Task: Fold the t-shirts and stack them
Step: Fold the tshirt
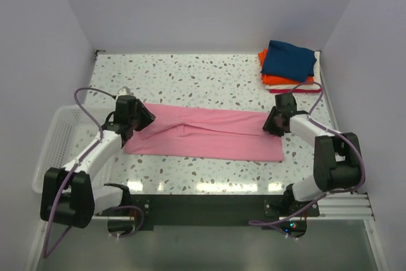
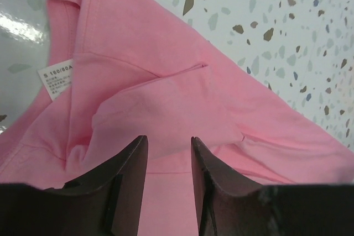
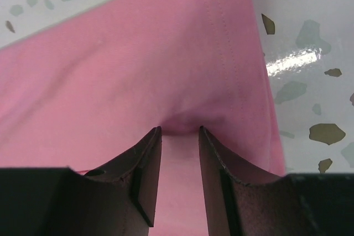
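The light pink t-shirt (image 1: pixel 209 134) lies on the table folded into a long strip running left to right. My left gripper (image 1: pixel 141 118) is at the strip's left end near the collar and size label (image 2: pixel 57 78). Its jaws are nearly closed with pink cloth (image 2: pixel 166 81) below them. My right gripper (image 1: pixel 271 123) is at the strip's right end by the hem (image 3: pixel 221 37), closing on the pink cloth. A stack of folded shirts stands at the back right: navy blue (image 1: pixel 288 59) on top, then orange (image 1: pixel 274 80), with white and red edges (image 1: pixel 298 89) below.
A white wire basket (image 1: pixel 58 141) stands on the table's left end. The speckled table (image 1: pixel 190 77) has walls on the left, back and right. The folded stack sits just behind my right arm.
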Robot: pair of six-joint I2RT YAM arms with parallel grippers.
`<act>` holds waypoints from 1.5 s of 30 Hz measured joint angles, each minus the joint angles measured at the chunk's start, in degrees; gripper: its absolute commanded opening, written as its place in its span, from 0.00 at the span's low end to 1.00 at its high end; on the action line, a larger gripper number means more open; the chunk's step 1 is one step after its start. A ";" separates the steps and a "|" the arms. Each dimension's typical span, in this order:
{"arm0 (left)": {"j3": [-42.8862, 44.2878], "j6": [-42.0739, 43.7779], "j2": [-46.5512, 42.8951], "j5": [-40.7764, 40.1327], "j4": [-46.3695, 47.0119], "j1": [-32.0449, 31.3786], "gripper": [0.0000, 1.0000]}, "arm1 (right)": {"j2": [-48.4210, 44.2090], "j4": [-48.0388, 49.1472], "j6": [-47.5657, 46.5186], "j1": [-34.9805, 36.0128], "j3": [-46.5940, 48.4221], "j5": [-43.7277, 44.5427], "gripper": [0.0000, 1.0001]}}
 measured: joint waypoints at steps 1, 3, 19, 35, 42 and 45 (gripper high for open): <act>0.28 -0.31 1.64 -0.68 0.04 -1.33 0.41 | 0.74 0.37 0.15 -0.22 -0.28 0.15 0.37; 0.96 -0.98 4.90 -1.73 0.35 -3.28 0.40 | 1.55 0.79 0.83 -0.70 -0.94 0.46 0.37; 6.08 -7.30 23.58 -6.29 4.20 -7.15 0.36 | -2.56 8.15 6.12 -8.22 -7.43 -5.90 0.35; 48.85 6.54 55.76 -10.34 -2.58 -6.82 0.45 | -15.08 -1.51 1.46 9.33 -2.75 -6.40 0.44; 65.44 11.76 66.45 -0.35 -3.39 -5.35 0.65 | -1.68 -2.49 -6.45 12.61 8.17 -3.45 0.45; 68.54 12.57 68.24 5.38 -3.41 -4.52 0.70 | 4.50 -2.97 -8.70 12.66 10.99 -1.92 0.45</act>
